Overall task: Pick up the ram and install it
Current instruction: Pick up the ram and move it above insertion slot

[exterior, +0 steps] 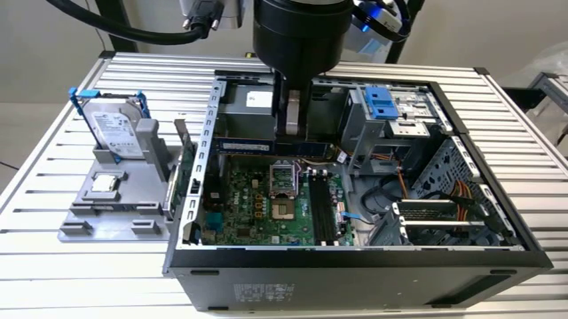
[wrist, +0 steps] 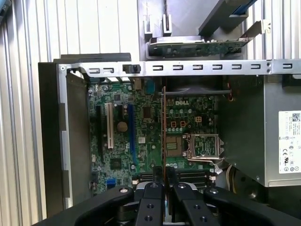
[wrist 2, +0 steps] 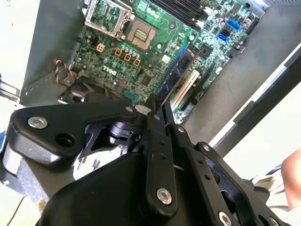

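- Plainly, the jaws are pressed together on the ram [exterior: 249, 145], pinching its two flat faces near mid-length. The stick runs out level to either side of them.
- Held so, the ram hangs inside the open case [exterior: 355, 269], above the board [exterior: 257, 209] and apart from it. The black slots [exterior: 324, 206] lie lower than the jaws and are not yet met.
- In the first wrist view the ram [wrist: 163, 127] shows edge-on as a thin line running straight out from the jaws. In the second wrist view its blue face [wrist 2: 178, 70] reaches forward over the board.
- It looks light and stiff but very thin, so probably brittle if bent or twisted.
- A hold on the flat faces near the middle seems best, leaving the contact edge and both ends free.
- The faces look smooth, and with so narrow a pinch the stick could tilt or slide if pushed off-centre.
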Controlling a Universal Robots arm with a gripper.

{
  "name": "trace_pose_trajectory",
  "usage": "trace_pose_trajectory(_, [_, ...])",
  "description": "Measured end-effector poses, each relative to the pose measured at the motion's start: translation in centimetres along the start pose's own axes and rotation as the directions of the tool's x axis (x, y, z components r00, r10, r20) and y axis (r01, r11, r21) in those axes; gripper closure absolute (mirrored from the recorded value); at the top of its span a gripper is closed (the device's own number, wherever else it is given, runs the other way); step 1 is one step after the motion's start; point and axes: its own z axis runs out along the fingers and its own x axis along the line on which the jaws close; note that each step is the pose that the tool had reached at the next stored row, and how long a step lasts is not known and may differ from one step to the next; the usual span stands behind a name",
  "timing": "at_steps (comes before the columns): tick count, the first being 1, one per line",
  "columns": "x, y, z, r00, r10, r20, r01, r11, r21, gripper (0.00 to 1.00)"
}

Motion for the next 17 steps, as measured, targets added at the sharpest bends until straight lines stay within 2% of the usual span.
trace_pose_trajectory(17, [-0.05, -0.88, -0.02, 1.0, 0.001, 0.0001, -0.001, 1.0, 0.0001, 1.0])
